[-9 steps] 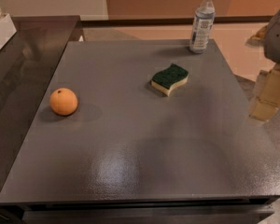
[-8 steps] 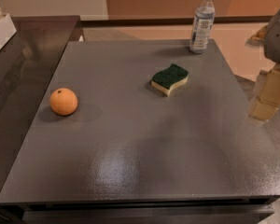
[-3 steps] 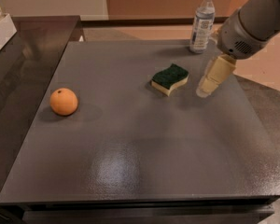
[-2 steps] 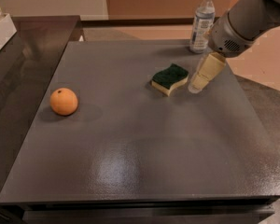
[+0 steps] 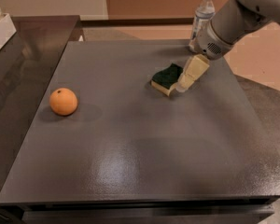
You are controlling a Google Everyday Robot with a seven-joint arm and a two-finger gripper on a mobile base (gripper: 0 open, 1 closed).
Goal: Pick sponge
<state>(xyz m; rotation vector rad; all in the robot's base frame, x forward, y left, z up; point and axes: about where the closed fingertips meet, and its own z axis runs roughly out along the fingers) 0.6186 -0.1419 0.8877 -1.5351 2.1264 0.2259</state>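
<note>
The hand point(image 5: 183, 85) hangs low over the table point(image 5: 130, 153), the sponge point(image 5: 166, 75) just to its left. Its grip state cannot be determined.

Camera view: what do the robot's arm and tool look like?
The arm is smooth, rounded and pale grey, with a small perforated grille near its end. The tool, at the sponge's right edge, is cream-coloured and blocky. No cables or markings show.
</note>
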